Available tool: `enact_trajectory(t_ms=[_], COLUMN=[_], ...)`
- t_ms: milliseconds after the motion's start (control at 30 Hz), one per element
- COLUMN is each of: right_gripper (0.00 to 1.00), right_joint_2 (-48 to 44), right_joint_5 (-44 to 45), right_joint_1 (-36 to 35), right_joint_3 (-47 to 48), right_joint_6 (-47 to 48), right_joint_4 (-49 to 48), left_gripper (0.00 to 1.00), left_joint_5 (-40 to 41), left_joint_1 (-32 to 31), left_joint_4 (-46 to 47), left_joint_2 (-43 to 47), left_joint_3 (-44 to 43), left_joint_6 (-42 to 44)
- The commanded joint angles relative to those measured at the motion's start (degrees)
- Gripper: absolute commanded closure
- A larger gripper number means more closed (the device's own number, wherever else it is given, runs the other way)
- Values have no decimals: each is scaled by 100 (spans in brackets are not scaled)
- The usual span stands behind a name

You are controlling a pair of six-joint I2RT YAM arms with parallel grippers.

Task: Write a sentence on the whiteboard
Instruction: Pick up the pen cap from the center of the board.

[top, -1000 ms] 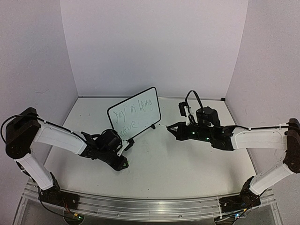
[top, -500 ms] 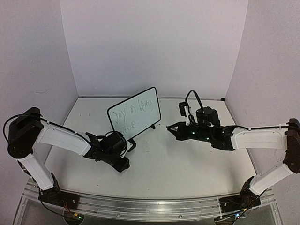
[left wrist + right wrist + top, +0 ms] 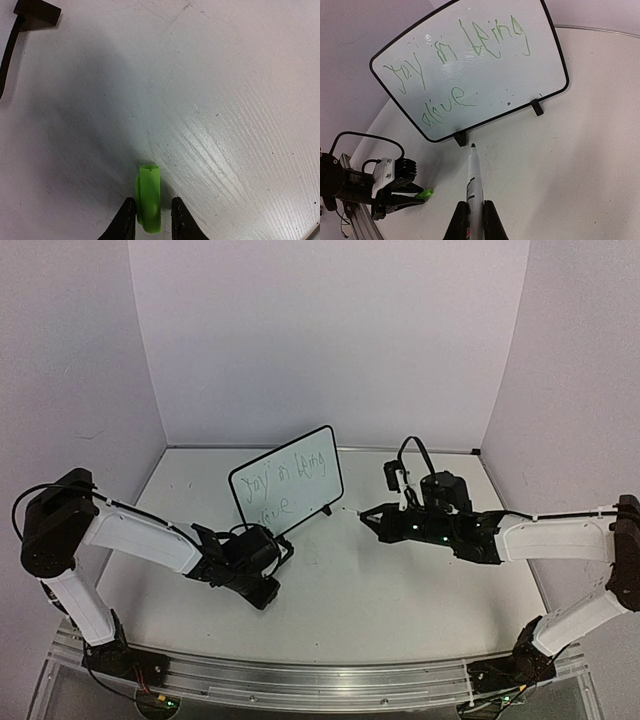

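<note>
The whiteboard [image 3: 286,480] stands on its two black feet [image 3: 537,107] on the counter [image 3: 400,590], left of centre and toward the back, leaning back with its white face turned to the arms. The sentence [image 3: 460,65] runs across that face in thin green letters on two lines, the upper one long and the lower one short, at the left.

The right fingers [image 3: 460,222] are closed tight on a marker [image 3: 474,180], which sticks straight out ahead of them. Its dark tip points at the lower edge of the whiteboard and stops short of it, near a foot, over bare counter and clear of the white face and the writing.

The left fingers [image 3: 126,222] lie low over the counter in front of the whiteboard, near its left end and apart from it. They stand narrow, one on each side of a green cap [image 3: 149,200] that juts out ahead of the fingertips. One finger looks pressed to the cap. On the other side a thin dark line shows, and I cannot tell whether it is a gap or only shadow, so I cannot tell whether the cap is gripped.
</note>
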State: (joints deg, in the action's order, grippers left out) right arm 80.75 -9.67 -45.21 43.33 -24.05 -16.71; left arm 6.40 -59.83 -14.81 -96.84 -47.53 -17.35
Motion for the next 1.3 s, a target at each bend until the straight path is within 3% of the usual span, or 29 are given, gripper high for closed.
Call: enact_trajectory(t_ms=[0,167,733,1033,1267], right_gripper=[100,100,100,100,100], right_joint_2=[-214,-260,-387,-308,432], right_joint_5=[93,116,54,-1250,-3503], right_joint_1=[-40,-40,5,252,249], right_joint_3=[-45,-83,-152,-76,644], right_joint_6=[67,59,-142,-188,115], right_joint_4=[-131,-131,-71,731,1813], left_gripper=[76,78,100,100,100], left_joint_5=[-4,-45,-139,-67,-525], left_joint_1=[-46,-79,-160,-159,-160], left_joint_4=[-726,-760,-708,-528,-145], left_joint_2=[-179,-218,-128,723,1330], left_joint_3=[104,99,129,275,367], left_joint_6=[-203,-236,-172,40,595])
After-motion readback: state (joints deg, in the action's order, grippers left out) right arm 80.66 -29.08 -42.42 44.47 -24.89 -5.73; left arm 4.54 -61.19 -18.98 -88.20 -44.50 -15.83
